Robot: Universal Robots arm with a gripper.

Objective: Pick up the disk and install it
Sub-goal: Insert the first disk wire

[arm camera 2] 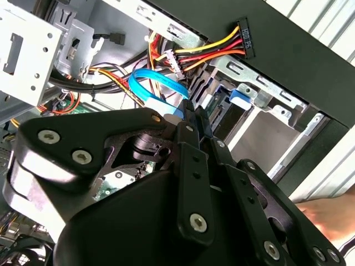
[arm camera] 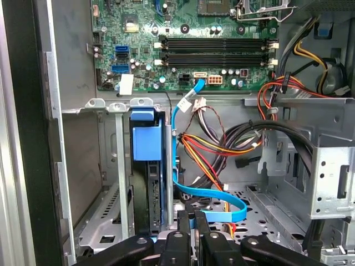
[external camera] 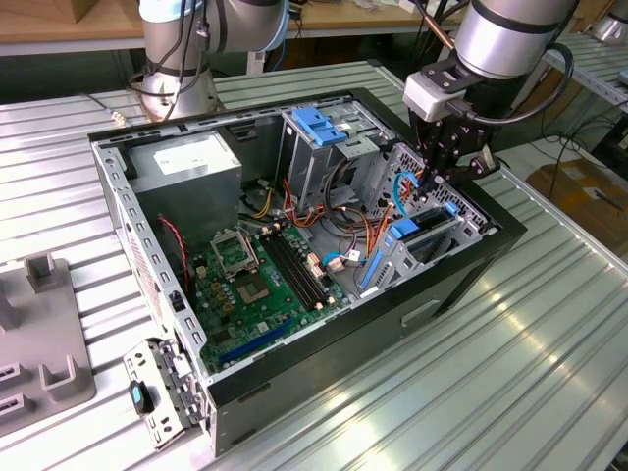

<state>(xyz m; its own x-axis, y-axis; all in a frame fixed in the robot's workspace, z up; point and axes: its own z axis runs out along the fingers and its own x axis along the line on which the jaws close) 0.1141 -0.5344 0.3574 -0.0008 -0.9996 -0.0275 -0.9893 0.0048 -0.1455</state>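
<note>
Gripper (external camera: 437, 182), black and two-fingered, hangs inside the open black desktop computer case (external camera: 461, 270), at its drive-bay end. The fingers (arm camera: 184, 233) stand narrow, with their tips almost together in both wrist views. A light-blue flat data cable (arm camera: 211, 199) is pinched between the tips.

Disk (arm camera: 148, 145): seated on edge in a grey sheet-metal drive bay (arm camera: 119, 166), just beside the gripper on the side toward the nearest case wall. Visible portions are the bright blue plastic carrier frame, with its block-shaped end tab, and a dark narrow edge below the tab. The labelled face is hidden by the bay partitions.

Clearances:
- Bay partitions closely flank the disk on both faces.
- Between the disk and the case wall, one bay slot stands open.
- On the gripper's other side, a bundle of red, yellow, orange and black power wires (arm camera: 222, 144) crosses close by.
- Beneath the gripper lies the perforated grey chassis floor (arm camera: 266, 205).
- Beyond the bay sits the green motherboard (arm camera: 183, 55), well apart from the fingertips.
</note>
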